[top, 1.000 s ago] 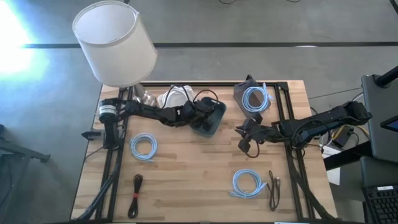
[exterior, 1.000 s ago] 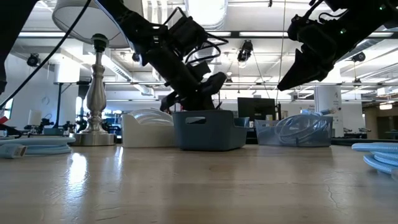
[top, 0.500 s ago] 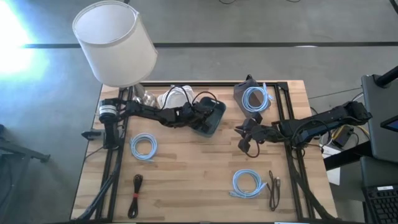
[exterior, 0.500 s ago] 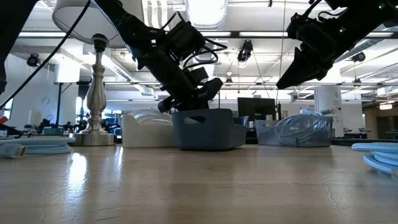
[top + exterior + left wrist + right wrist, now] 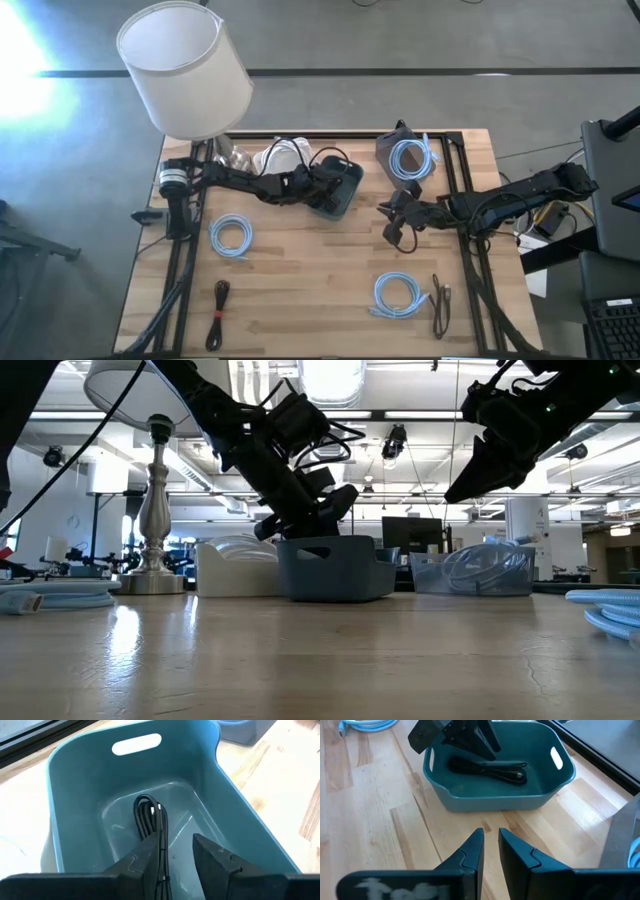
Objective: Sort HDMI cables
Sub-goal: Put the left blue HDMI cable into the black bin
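My left gripper (image 5: 176, 851) hangs open inside the teal bin (image 5: 345, 200), and a black folded HDMI bundle (image 5: 150, 817) lies on the bin floor under and between its fingers. The right wrist view shows that bundle (image 5: 490, 770) below the left gripper (image 5: 470, 737). My right gripper (image 5: 490, 840) is slightly open and hovers above bare table near the bin. White coils (image 5: 283, 154) sit in a white bin. One light-blue coil (image 5: 408, 160) sits in a grey bin. Two more light-blue coils (image 5: 232, 237) (image 5: 400, 295) and two dark bundles (image 5: 218, 312) (image 5: 442, 306) lie on the table.
A lamp with a large white shade (image 5: 185, 70) stands at the table's far left corner, its metal base (image 5: 152, 550) beside the white bin (image 5: 235, 568). The three bins line the far side. Bare wood (image 5: 310, 270) lies in the table's middle, between the loose cables.
My left gripper has sunk a little lower toward the teal bin, and is still moving slowly. The right arm has not moved.
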